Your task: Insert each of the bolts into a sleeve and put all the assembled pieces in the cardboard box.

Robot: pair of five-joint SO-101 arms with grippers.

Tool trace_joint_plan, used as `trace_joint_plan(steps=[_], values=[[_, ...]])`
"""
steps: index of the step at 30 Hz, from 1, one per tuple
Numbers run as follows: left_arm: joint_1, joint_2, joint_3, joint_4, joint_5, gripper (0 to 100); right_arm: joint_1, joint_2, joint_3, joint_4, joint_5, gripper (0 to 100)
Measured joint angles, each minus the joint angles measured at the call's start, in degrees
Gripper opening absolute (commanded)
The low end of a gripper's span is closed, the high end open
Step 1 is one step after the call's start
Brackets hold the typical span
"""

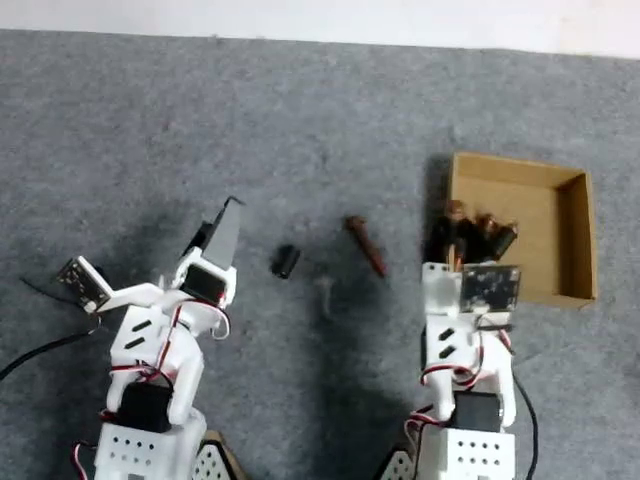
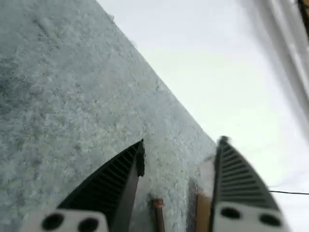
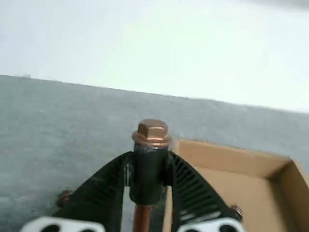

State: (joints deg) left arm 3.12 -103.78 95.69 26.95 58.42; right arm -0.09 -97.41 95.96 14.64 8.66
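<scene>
Right wrist view gives me a bolt (image 3: 151,131) seated upright in a black sleeve (image 3: 147,176), my right gripper (image 3: 147,166) clamped on that sleeve, at the edge of the cardboard box (image 3: 227,153). High view: more assembled pieces (image 1: 495,236) lie inside the box, while a loose bolt (image 1: 366,243) and a loose sleeve (image 1: 286,261) lie apart on the grey carpet (image 1: 150,120) between the arms. My left gripper (image 2: 178,157) hangs above the carpet, fingers spread.

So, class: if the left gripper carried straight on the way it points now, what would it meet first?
Likely only grey carpet: the left gripper, jaws open, points toward the table's far edge. The loose bolt and black sleeve lie off to its side, though depth is unclear.
</scene>
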Motion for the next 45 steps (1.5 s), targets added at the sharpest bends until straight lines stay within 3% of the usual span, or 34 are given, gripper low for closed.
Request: trace_joint_plan(steps=[7, 17, 23, 29, 36, 45], values=[[0.09, 0.00, 0.26, -2.20, -3.96, 20, 4.40, 17.05, -5.01, -2.73, -0.26, 0.5], [0.09, 0.00, 0.26, -2.20, -3.96, 20, 15.47, 66.37, -38.42, -3.69, -0.79, 0.6], [0.09, 0.00, 0.26, -2.20, -3.96, 20, 19.16, 85.19, -49.67, -2.37, -0.79, 0.6], [0.09, 0.00, 0.35, -2.20, -3.96, 20, 20.22, 89.76, -51.78, -2.29, -0.79, 1.9], [0.09, 0.00, 0.35, -2.20, -3.96, 20, 20.22, 89.93, -52.13, 1.58, -0.88, 24.9], [0.09, 0.00, 0.35, -2.20, -3.96, 20, 19.60, 86.95, -53.10, 11.69, -0.88, 22.0]])
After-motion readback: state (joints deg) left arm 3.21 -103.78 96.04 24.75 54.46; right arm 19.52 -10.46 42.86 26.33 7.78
